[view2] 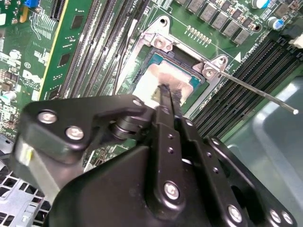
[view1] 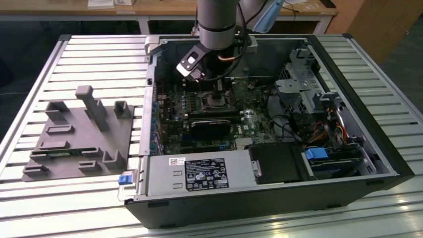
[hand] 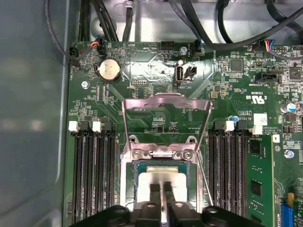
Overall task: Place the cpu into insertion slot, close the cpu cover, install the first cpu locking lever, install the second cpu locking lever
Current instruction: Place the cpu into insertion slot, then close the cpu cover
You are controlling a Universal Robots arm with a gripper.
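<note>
One of four steps done by the look of it, judging by cpu [hand: 144,189] seated flat in socket [view1: 215,101], at 12 o'clock from the black heatsink block [view1: 208,126] in the exterior view. Hovering right over it with gripper [hand: 161,187] fingers pinched together, clamping nothing visible; can't tell if touching. Left to do, going by cover [hand: 165,98] propped open and lever rod [view2: 255,92] sticking out free: close cover, latch both levers.

You see a grey fixture [view1: 66,144] on the slatted counter [view1: 99,59], to the exterior view's left of the open computer case [view1: 264,203].
</note>
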